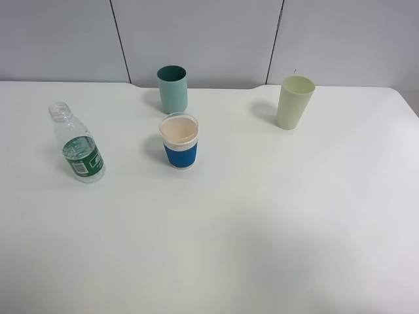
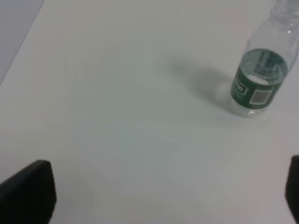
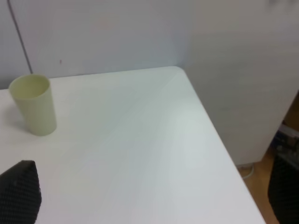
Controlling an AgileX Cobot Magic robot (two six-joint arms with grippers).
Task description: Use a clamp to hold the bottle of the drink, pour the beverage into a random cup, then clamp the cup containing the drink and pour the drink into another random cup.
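At the left of the high view the bottle [image 1: 77, 145] stands upright on the white table [image 1: 262, 216], cap off. Right of it, near centre, is the blue-sleeved cup [image 1: 179, 141], with the teal tumbler [image 1: 173, 89] just behind. The pale green tumbler [image 1: 294, 101] stands at upper right. Both claws, the left gripper [image 2: 163, 196] and the right gripper [image 3: 154, 196], gape wide with nothing between the jaws.

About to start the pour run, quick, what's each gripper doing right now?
Left gripper: jaws open, holding nothing.
Right gripper: jaws open, holding nothing.
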